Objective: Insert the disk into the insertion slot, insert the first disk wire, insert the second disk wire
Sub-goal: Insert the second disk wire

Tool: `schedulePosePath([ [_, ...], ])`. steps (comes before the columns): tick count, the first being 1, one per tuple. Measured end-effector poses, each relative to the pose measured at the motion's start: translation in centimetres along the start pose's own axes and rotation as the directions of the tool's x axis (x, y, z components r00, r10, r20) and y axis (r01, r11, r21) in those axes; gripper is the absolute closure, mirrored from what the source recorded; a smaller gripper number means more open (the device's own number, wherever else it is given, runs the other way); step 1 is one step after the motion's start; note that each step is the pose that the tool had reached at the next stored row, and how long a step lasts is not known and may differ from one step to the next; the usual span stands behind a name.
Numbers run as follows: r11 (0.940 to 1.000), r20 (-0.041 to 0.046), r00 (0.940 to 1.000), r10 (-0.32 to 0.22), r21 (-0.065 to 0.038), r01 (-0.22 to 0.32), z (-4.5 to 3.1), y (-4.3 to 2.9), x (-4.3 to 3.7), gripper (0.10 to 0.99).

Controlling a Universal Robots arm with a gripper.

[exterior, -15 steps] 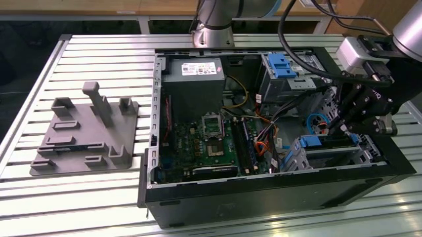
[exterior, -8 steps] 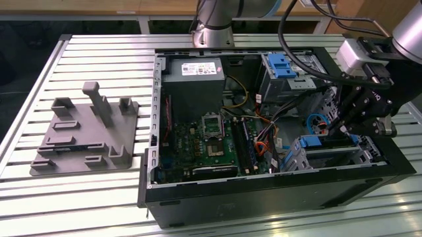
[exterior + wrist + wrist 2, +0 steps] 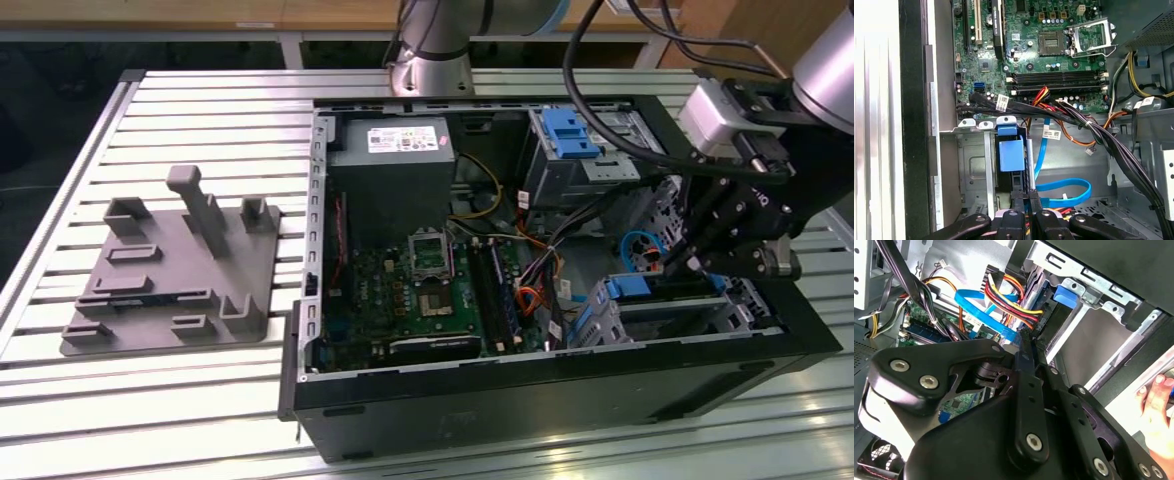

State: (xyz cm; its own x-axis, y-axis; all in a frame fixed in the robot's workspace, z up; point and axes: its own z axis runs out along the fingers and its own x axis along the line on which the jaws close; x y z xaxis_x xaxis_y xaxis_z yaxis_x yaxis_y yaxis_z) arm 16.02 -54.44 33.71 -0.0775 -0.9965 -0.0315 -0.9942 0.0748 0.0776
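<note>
A: Where is your gripper (image 3: 694, 262) now?

B: In the exterior view it hangs low inside the open computer case (image 3: 534, 400), at the exterior view's right, just above the insertion slot (image 3: 674, 315) in the near corner. The fingers (image 3: 1032, 210) stand close together in the first wrist view, pinched on something thin and dark. Whether that is a wire plug, you cannot tell from these pictures.

A: And the disk?

B: Look at the first wrist view: the disk's blue carrier (image 3: 1010, 152) sits upright in the grey metal bay, right in front of your fingertips. In the exterior view the same blue edge (image 3: 617, 290) shows at the slot's mouth, so the disk (image 3: 667, 300) is already seated.

A: What about the wires?

B: A flat blue data cable (image 3: 1064, 192) loops just beside the fingers, on the case floor. In the second wrist view a bundle of red, yellow and black power wires (image 3: 1009, 297) runs down toward the gripper's tips, with the blue cable (image 3: 981, 315) crossing beneath it.

A: Anything else you should note?

B: The motherboard (image 3: 1044, 55) lies beyond the bay, a black wire bundle (image 3: 1089, 125) draped across it. The taller drive cage with the blue latch (image 3: 567, 130) stands at the far side. A person's hand (image 3: 1156, 410) rests outside the case, in the second wrist view. A grey fixture (image 3: 174, 270) sits on the table (image 3: 160, 420), well apart.
</note>
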Motion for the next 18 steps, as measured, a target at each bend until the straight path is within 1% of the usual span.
schedulePosePath([
  [18, 1.0000, -0.0005, 1.0000, 0.000, 0.000, 0.000, 0.36, -0.04, 0.01, 0.929],
])
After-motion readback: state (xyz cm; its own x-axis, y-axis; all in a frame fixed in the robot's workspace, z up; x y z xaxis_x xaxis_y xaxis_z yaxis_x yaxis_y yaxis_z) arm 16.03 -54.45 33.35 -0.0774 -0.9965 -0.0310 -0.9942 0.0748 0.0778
